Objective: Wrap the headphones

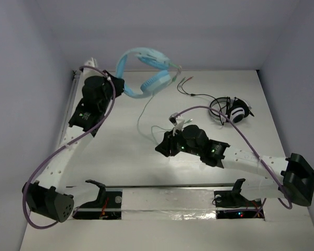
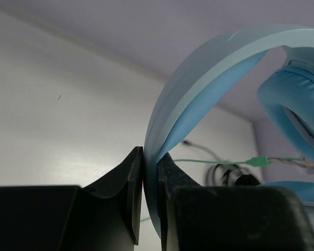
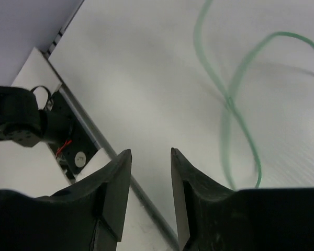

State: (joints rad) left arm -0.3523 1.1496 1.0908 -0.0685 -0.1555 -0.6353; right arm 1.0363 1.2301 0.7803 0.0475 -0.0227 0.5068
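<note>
The light-blue headphones [image 1: 146, 70] are held up off the table at the back left. My left gripper [image 1: 120, 86] is shut on their wide headband [image 2: 209, 78]; the band runs between the two fingers in the left wrist view. An earcup [image 2: 298, 104] shows at the right of that view. The thin green cable [image 1: 146, 117] hangs down to the table and loops there, also seen in the right wrist view [image 3: 240, 78]. A dark cable's plugs [image 1: 184, 79] lie near the back. My right gripper [image 1: 165, 146] is open and empty, low over the table middle, the cable just to its left and behind it.
Smaller black-and-white headphones [image 1: 235, 111] with a dark cable [image 1: 196, 94] lie at the back right. The left arm's base [image 3: 21, 117] and the table's front rail [image 3: 94, 141] show in the right wrist view. White walls close the left and right sides.
</note>
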